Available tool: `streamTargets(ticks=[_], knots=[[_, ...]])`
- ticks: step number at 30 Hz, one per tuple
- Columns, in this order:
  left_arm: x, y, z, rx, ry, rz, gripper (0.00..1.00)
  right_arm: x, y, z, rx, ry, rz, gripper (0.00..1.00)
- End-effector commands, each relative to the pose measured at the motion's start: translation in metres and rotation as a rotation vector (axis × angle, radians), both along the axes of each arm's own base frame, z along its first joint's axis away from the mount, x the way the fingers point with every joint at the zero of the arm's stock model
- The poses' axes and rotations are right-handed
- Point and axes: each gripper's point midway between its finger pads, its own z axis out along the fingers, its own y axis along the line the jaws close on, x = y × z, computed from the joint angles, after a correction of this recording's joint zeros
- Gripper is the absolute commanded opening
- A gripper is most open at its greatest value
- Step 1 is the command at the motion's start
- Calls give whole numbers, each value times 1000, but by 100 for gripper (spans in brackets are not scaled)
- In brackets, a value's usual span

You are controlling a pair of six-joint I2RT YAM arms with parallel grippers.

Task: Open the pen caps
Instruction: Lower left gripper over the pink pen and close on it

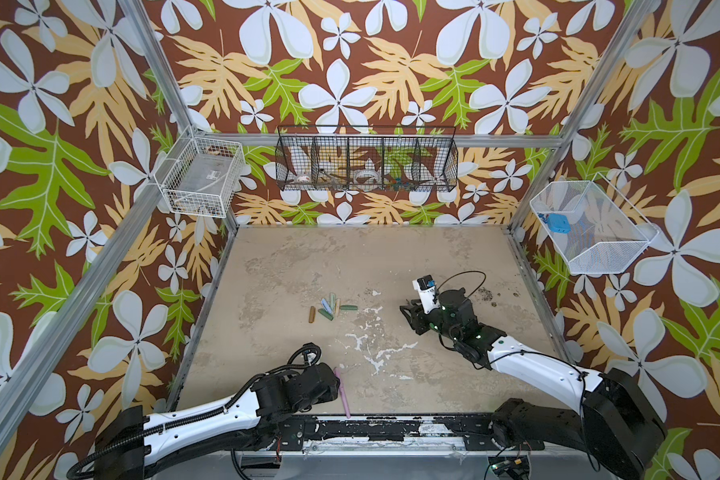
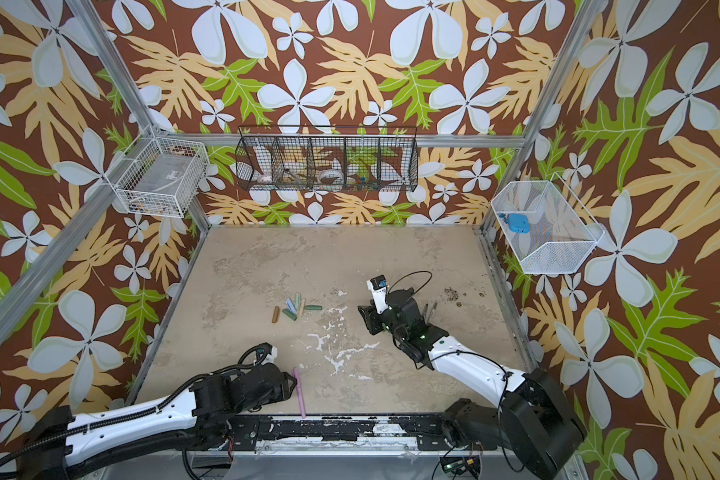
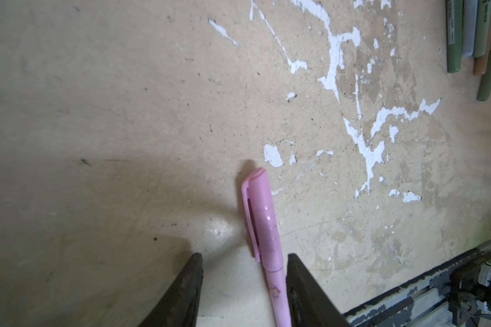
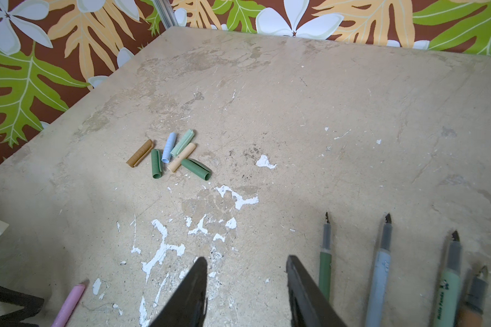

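Top views: cap pile (image 1: 331, 309) sits mid-table (image 1: 350, 257). Six loose caps, brown, two dark green, light blue, pale green, beige, touching or just beside one another. Pink pen (image 1: 342, 390) lies well apart from the pile, on its front-edge side, under the left arm's wrist. The right arm stands off the pile's right side.

Left wrist view: pink cap (image 3: 257, 203) is seated on its pen, clip along one side. Left gripper (image 3: 243, 256) straddles the barrel just behind the cap, jaws partly apart. One jaw is right beside the barrel, whether touching I cannot tell; a clear gap shows on the clip side. No grip yet.

Right wrist view: right gripper (image 4: 247, 258) has its jaws apart, nothing between them, over bare table on the near side of the pile. Uncapped pen bodies (image 4: 380, 266), at least four, dark tips showing, lie just beside one jaw, well apart from the pile.

Judgement: nearly done. The pink cap looks like the last one left to pull.
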Motion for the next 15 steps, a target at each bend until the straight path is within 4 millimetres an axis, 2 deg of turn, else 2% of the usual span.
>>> streamTargets(ticks=[1,8,15], knots=[[1,-12,2,-47,2,-13,50,3,-2,0,-16,-19,-11,46],[3,-16,-1,-7,7,-29,50,4,-3,-3,-28,-16,-16,46],[5,-18,-9,74,23,-57,42,5,-5,-2,-36,-23,-24,46]])
